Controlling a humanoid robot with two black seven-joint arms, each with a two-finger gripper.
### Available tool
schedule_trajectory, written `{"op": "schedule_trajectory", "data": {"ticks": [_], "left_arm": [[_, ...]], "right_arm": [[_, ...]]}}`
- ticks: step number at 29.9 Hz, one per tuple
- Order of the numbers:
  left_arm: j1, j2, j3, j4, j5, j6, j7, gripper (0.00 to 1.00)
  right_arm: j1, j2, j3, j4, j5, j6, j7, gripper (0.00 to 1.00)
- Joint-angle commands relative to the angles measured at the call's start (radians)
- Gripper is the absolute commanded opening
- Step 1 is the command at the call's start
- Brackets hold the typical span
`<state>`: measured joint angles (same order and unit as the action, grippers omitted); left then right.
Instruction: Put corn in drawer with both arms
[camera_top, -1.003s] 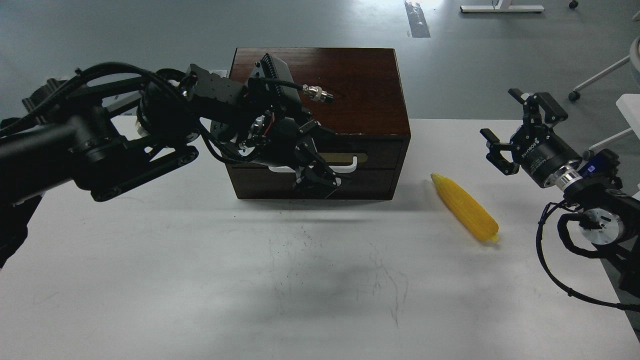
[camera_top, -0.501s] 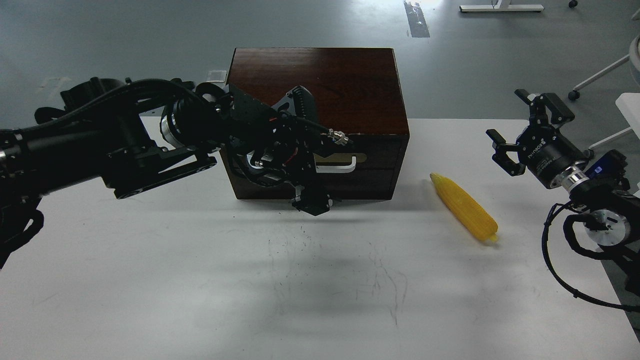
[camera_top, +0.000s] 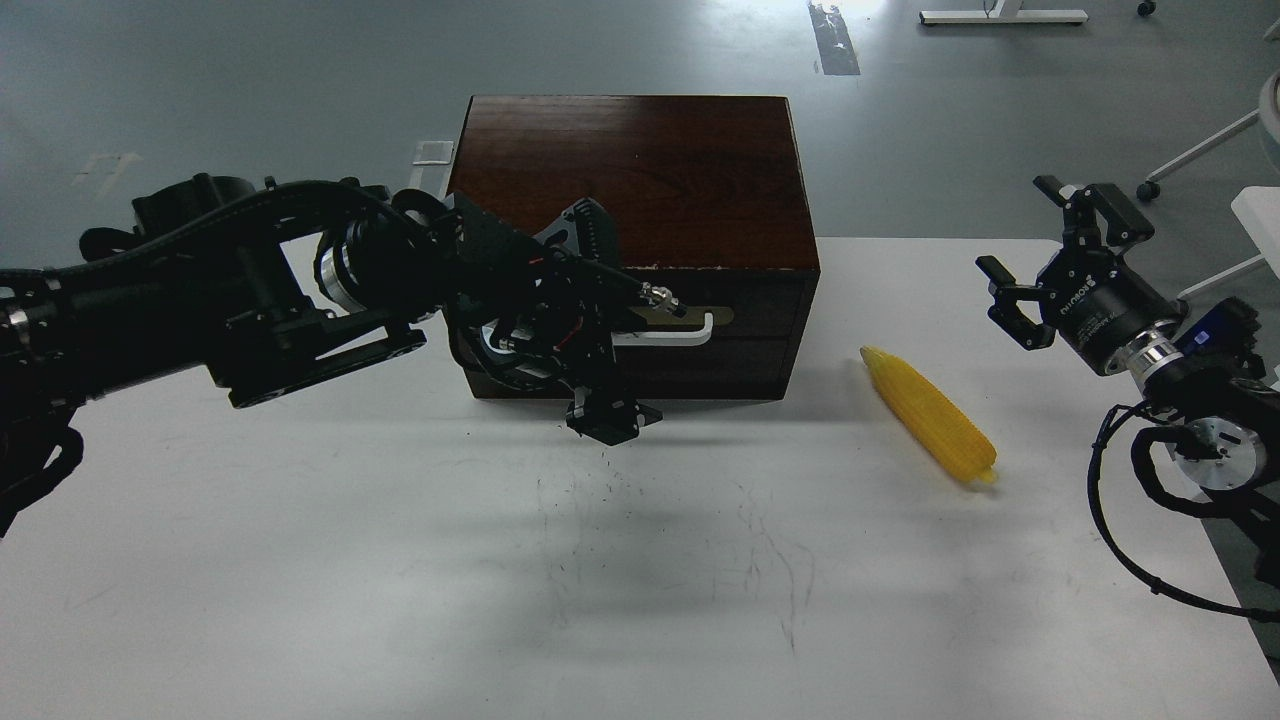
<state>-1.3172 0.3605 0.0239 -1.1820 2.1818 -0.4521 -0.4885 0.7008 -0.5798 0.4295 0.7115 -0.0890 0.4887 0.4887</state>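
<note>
Reaching in from the left edge, the black left arm (camera_top: 200, 300) with its silver wrist ring extends across the white tabletop (camera_top: 400, 560) toward the front of the dark brown wooden box (camera_top: 630, 170). The left gripper (camera_top: 605, 418) hangs low in front of the box's lower front edge, pointing down toward the table; it appears small and dark, so whether its fingers are spread or closed cannot be told. The drawer (camera_top: 745, 310) — the dark front panel carrying a brass plate and a white bar handle (camera_top: 680, 332) — sits flush in the box, not pulled out. The handle's left portion is hidden behind the left wrist, and contact between gripper and handle cannot be confirmed. The bright yellow tapered corn cob (camera_top: 930, 415), ribbed with kernel rows, lies on the tabletop to the right of the box, apart from it, angled with its narrow tip toward the box and its blunt end toward the near right. Nothing touches the corn. The black right arm (camera_top: 1190, 400) enters from the right edge, with a looped black cable below it. The right gripper (camera_top: 1040, 255) is held above the table, beyond and to the right of the corn, well clear of it — its two fingers stand visibly apart, released and holding nothing.
</note>
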Motion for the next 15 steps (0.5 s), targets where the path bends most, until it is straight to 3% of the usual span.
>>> {"op": "schedule_trajectory", "data": {"ticks": [1, 15], "left_arm": [[0.001, -0.002, 0.004, 0.001, 0.000, 0.001, 0.000, 0.99], [0.009, -0.003, 0.016, 0.007, 0.000, 0.001, 0.000, 0.99]], "right_arm": [[-0.001, -0.002, 0.001, 0.000, 0.000, 0.000, 0.000, 1.00], [-0.003, -0.002, 0.008, 0.000, 0.000, 0.000, 0.000, 1.00]]}}
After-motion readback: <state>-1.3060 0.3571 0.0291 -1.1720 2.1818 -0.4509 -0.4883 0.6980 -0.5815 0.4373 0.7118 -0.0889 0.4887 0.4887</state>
